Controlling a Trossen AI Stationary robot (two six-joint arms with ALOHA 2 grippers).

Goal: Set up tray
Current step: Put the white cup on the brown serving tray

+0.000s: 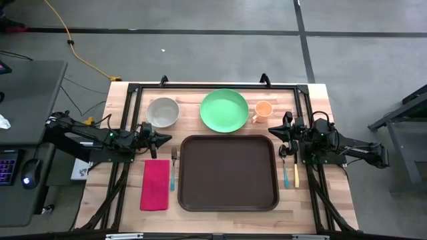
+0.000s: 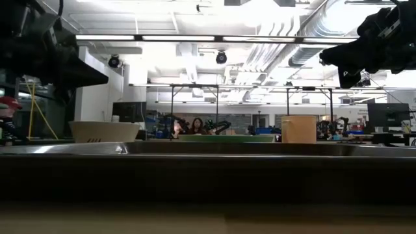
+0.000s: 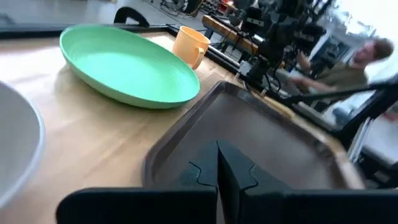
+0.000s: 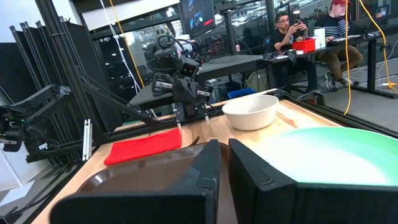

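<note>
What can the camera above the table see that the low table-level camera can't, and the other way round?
Only the high view shows the red cloth napkin, the fork beside it, and the empty floor of the dark brown rectangular plastic tray. Only the low view shows the room behind, with ceiling lights and a seated person. Both show the pale round bowl, flat green plate and orange cup.

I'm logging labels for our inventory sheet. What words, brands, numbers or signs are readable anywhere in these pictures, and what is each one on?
None can be read.
The tray, green plate, bowl, orange cup and red napkin: plain, no print showing.
Monitor in the room behind, right wrist view: lit, but its content is too blurred to read.
</note>
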